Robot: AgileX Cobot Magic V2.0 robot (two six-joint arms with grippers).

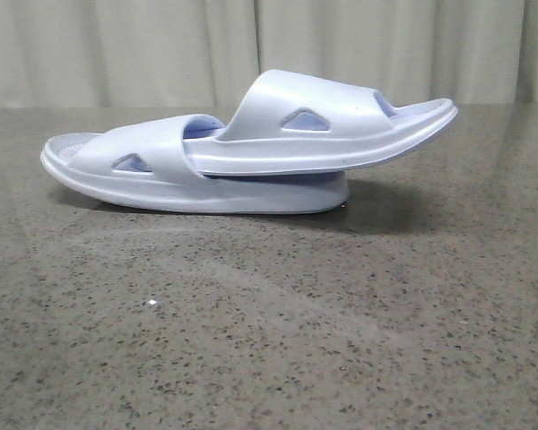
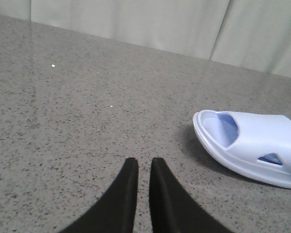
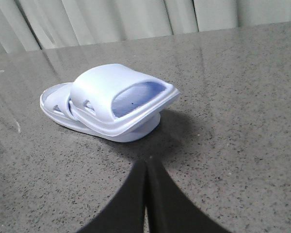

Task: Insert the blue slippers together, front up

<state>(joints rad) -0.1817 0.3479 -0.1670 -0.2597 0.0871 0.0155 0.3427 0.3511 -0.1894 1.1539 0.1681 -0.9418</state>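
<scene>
Two pale lavender-blue slippers lie together at the middle back of the table. The lower slipper lies flat. The upper slipper has one end tucked under the lower one's strap, and its other end is raised and points right. Both show in the right wrist view, upper and lower. The left wrist view shows one end of the lower slipper. My left gripper is empty, with its jaws almost together, above bare table to the slippers' side. My right gripper is shut and empty, a short way off them. Neither gripper shows in the front view.
The table is grey speckled stone. A pale curtain hangs along its far edge. A small white speck lies in front of the slippers.
</scene>
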